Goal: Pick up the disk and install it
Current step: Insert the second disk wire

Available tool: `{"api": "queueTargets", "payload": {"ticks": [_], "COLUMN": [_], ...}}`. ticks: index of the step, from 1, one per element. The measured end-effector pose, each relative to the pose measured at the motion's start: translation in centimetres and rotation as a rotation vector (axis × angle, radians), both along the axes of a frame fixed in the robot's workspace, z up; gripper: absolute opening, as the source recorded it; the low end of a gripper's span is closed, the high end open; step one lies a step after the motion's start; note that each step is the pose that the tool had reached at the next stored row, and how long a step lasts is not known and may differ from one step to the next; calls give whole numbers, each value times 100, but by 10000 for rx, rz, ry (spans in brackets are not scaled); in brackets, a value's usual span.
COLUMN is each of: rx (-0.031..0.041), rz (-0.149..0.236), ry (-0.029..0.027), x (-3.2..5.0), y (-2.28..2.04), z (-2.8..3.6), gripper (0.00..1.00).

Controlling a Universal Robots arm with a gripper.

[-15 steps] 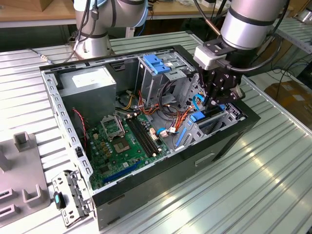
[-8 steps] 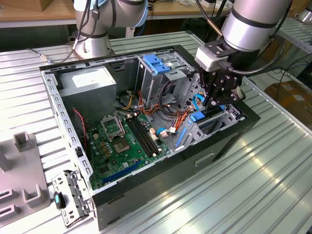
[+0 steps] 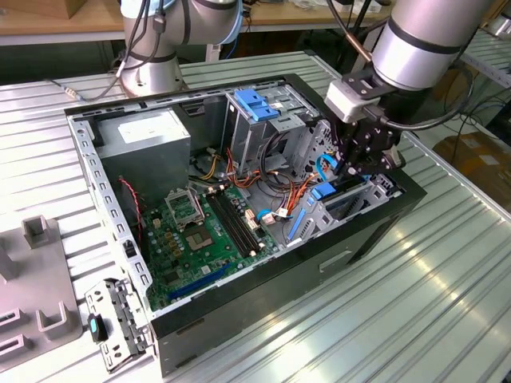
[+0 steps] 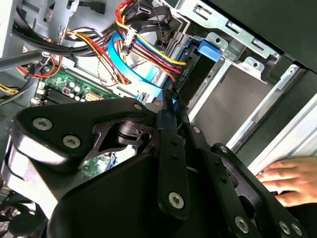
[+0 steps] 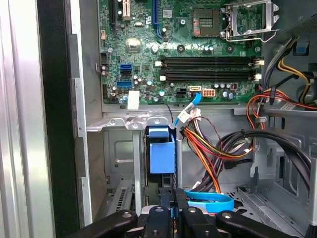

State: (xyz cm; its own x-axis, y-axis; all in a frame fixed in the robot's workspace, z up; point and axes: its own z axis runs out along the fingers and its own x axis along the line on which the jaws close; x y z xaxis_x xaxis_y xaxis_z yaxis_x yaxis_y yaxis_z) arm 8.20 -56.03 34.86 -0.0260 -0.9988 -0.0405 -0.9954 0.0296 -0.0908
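Gripper (image 5: 174, 210) is pinched narrow just behind the disk (image 5: 162, 154), which sits in its bay (image 5: 124, 124). Cables (image 5: 218, 148) crowd one side, case wall (image 5: 57, 124) the other.

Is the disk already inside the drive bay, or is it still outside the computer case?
Inside. The disk stands on edge in the metal bay of the case, with the gripper closed just behind it.

Silver tubular arm (image 3: 415, 40), black joint ring, black cable; black screw-studded claw (image 3: 363, 163).
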Motion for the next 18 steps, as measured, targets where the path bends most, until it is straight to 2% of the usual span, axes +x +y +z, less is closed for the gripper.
{"api": "queueTargets", "payload": {"ticks": [2, 4, 8, 18], "rx": [156, 217, 227, 232], "rz": [-6, -11, -12, -15], "ry": [-1, 0, 0, 0], "x": [3, 3, 4, 9], "y": [-14, -30, -45, -48], "z": [1, 0, 0, -17], "gripper": [16, 16, 16, 16]}}
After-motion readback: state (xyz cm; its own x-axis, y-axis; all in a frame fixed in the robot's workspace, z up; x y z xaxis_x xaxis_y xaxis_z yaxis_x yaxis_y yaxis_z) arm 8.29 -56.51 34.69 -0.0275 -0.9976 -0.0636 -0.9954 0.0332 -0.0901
